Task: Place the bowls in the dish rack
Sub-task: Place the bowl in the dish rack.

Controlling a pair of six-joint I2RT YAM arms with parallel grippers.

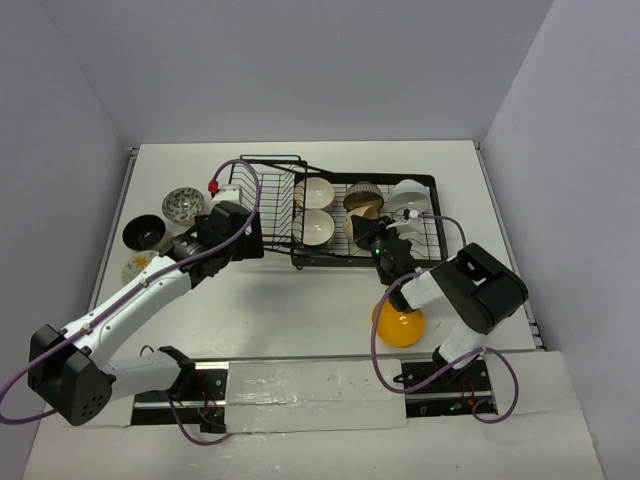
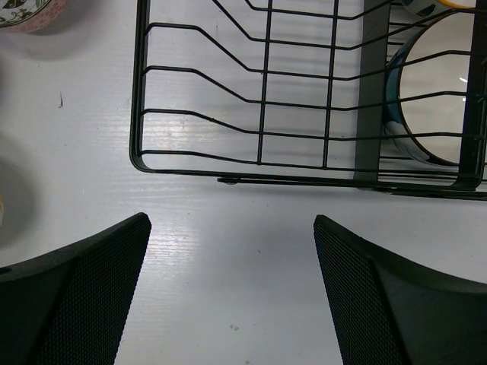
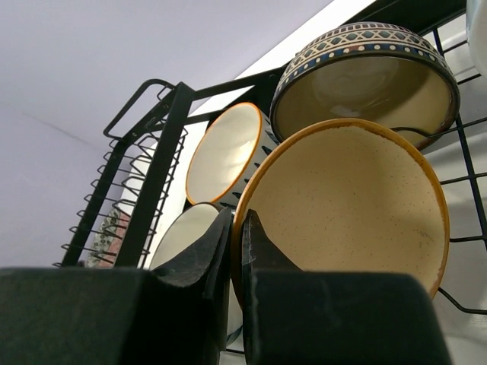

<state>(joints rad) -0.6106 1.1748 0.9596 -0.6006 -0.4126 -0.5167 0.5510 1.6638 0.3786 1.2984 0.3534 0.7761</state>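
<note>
The black wire dish rack [image 1: 425, 232] stands mid-table. In its tray section bowls stand on edge: two cream ones [image 1: 316, 190] [image 1: 318, 229], a patterned brown one [image 1: 362, 197] and a white one [image 1: 408, 194]. My right gripper [image 3: 237, 217] is shut on the rim of a tan, orange-rimmed bowl [image 3: 350, 205] among them, below the patterned bowl [image 3: 365, 76]. An orange-yellow bowl [image 1: 398, 326] sits on the table under my right arm. My left gripper [image 2: 232, 228] is open and empty over bare table just short of the rack's basket end [image 2: 262, 114].
Left of the rack sit a grey patterned bowl [image 1: 183, 205], a black bowl [image 1: 145, 233] and a pale flowered dish [image 1: 135, 268]. The table's side walls run close on the left and right. A purple cable loops over each arm.
</note>
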